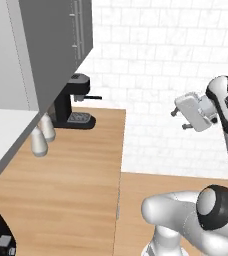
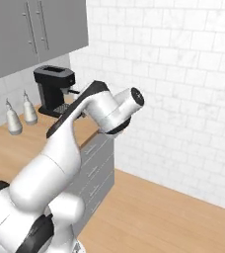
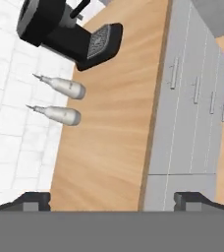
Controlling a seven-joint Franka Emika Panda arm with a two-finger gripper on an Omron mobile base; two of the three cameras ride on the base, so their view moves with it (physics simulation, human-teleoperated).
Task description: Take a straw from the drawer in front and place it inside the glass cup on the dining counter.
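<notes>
In front of the wood counter (image 3: 109, 133), gripper (image 3: 111, 199) hangs wide open and empty, with coffee machine (image 3: 65, 29) and 2 bottles (image 3: 60, 114) beyond.

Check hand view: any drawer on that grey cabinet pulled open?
No. Every grey drawer front sits flush under the wood counter, bar handles in line, none pulled out.
</notes>
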